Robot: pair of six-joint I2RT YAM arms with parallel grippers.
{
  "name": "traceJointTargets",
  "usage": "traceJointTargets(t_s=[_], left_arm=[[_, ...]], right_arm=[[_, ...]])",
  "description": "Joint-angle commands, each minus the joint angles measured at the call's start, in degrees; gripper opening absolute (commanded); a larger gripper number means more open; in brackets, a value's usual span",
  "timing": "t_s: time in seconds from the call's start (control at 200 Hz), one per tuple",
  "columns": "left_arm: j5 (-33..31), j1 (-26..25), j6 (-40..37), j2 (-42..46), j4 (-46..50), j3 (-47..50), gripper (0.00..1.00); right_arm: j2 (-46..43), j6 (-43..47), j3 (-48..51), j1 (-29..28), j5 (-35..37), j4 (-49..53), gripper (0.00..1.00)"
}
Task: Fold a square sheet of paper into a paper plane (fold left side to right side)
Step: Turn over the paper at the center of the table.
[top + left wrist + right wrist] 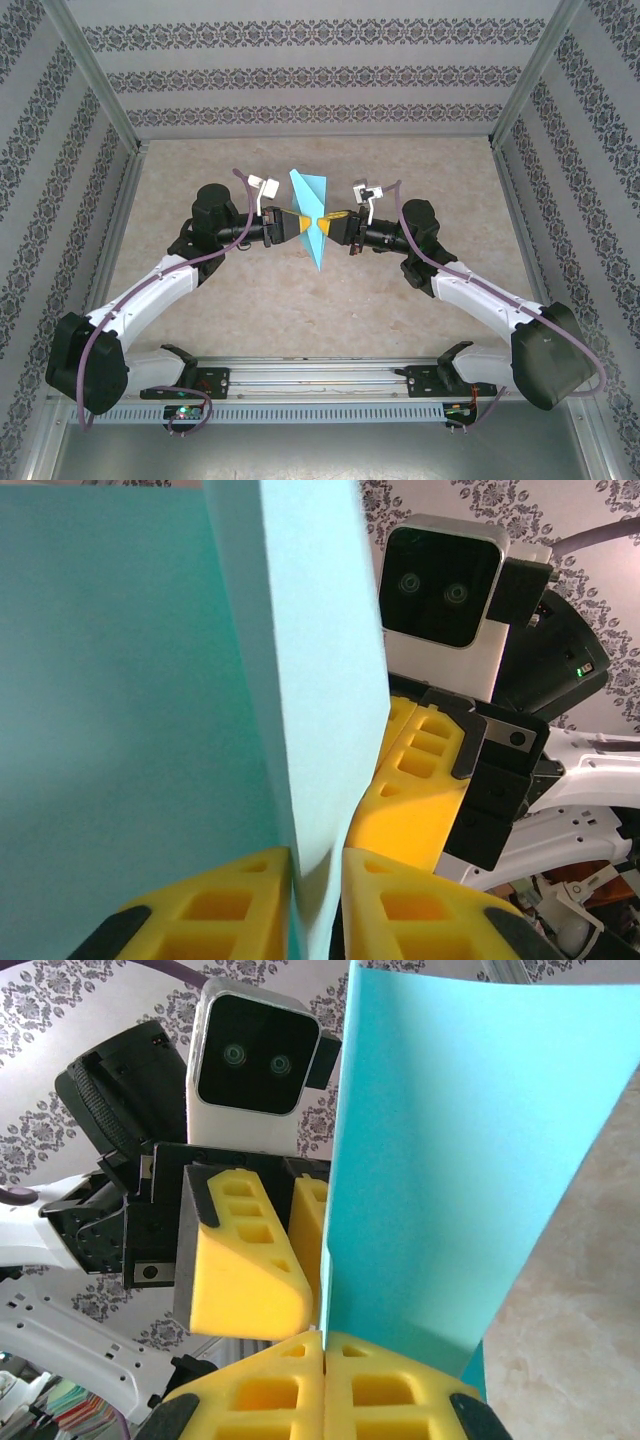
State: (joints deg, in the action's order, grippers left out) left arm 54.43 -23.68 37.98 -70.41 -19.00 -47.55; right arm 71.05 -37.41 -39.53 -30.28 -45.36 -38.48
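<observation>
Pointing nearward, paper plane [311,196], long axis far-to-near

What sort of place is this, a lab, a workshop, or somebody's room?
Most likely a small robot test booth: wallpaper-patterned panels in a metal frame box in a beige tabletop, and a left arm and right arm sit bolted to a rail at its near edge, with turquoise paper between them.

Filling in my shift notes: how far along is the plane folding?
Done: the turquoise paper is already folded into a narrow pointed shape. In hand: right end effector pinches it upright, left end effector is still closing around it. Remaining: any last creases, then release.
</observation>
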Motion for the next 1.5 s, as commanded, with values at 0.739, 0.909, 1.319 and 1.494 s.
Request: traceJointTargets(t_s=[0.739, 0.909, 1.319, 1.494], left_arm=[[-0.25, -0.84, 2.62, 0.23, -8.01, 0.23, 0.01], [-0.38, -0.95, 2.63, 0.15, -7.98, 0.1, 0.01], [-0.56, -1.36, 1.8, -0.21, -6.37, -0.4, 0.01], [-0.47, -1.42, 1.46, -0.4, -5.87, -0.51, 0.01]], right_arm=[[-13.63, -0.56, 8.18, 5.15, 6.23, 5.46, 0.72], [-12.42, -1.01, 8.61, 3.1, 5.57, 5.22, 0.87], [-2.77, -1.18, 0.45, -1.44, 1.86, 1.48, 0.69], [-2.49, -1.18, -0.35, -1.45, 2.65, 1.38, 0.5]])
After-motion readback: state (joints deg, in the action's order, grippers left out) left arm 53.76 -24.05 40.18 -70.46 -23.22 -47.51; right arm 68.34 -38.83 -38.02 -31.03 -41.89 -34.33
